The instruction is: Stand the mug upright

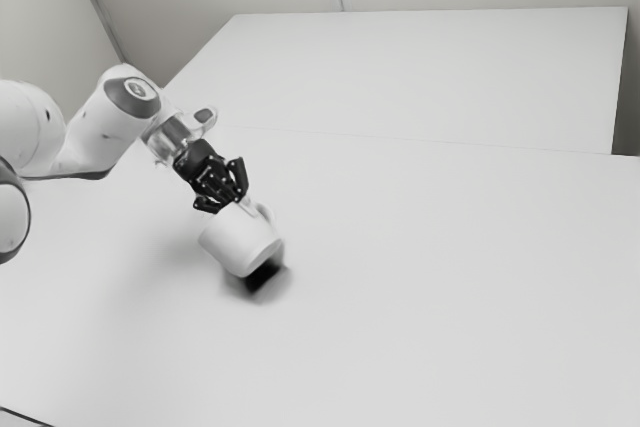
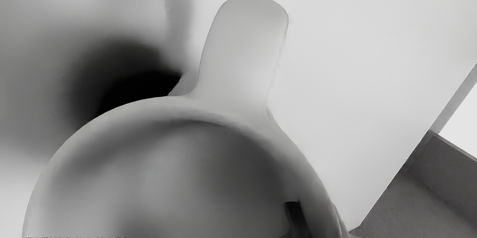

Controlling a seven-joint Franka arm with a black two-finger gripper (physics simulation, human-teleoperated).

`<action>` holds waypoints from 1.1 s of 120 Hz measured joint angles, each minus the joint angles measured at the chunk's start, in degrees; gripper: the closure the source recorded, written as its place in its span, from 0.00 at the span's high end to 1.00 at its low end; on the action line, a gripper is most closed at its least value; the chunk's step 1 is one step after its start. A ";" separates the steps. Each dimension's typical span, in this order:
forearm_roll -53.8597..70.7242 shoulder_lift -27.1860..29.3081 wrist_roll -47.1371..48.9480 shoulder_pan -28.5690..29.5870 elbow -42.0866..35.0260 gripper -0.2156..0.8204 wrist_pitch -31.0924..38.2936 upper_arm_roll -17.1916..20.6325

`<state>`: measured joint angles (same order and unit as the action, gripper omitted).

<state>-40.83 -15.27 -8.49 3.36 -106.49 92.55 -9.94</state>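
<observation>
- At the exterior view's left, the white arm (image 1: 105,127) is seen, stretched out over the pale table (image 1: 450,267)
- Farther right, the black gripper (image 1: 226,197) is angled down to the mug's upper side; how widely it is opened, and whether anything is gripped, cannot be told
- Just below it, over the table, the mug (image 1: 240,239) is seen tilted, plain white and smooth, its round mouth turned up toward the gripper, its inside shaded grey
- At the mug's upper right, its broad, round-ended handle (image 1: 265,212) is attached
- Beneath, a dark shadow (image 1: 264,275) is cast
</observation>
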 joint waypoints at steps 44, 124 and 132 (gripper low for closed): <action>32.74 2.98 1.66 -5.63 0.70 0.03 18.74 5.70; 42.41 -1.40 3.79 -6.73 -2.67 0.14 35.37 6.11; 42.23 -0.97 3.65 -7.38 -2.59 0.29 35.23 6.11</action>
<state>1.40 -16.24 -4.84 -4.02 -109.07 127.78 -3.83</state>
